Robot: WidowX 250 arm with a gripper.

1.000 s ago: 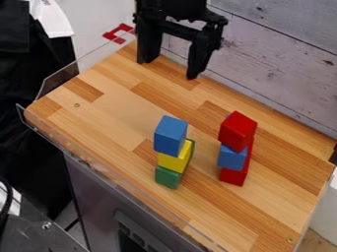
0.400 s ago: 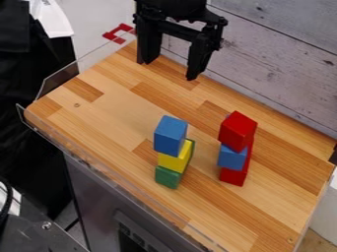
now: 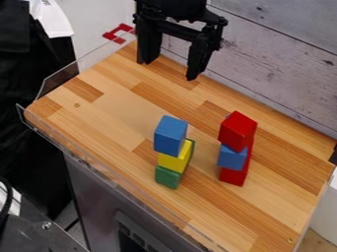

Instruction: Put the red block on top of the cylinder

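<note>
Change status: none visible. The arm (image 3: 174, 9) holds its earlier position above the far end of the surface (image 3: 109, 115), and both stacks are unchanged. Jaws: open, holding nothing. The upper red block (image 3: 237, 131) rests at the top of the stack nearer the wall (image 3: 283, 74), above a small blue block (image 3: 231, 157). Which piece serves as the cylinder cannot be told. Judgement: placement is possibly complete; verify the support before any further move.
</note>
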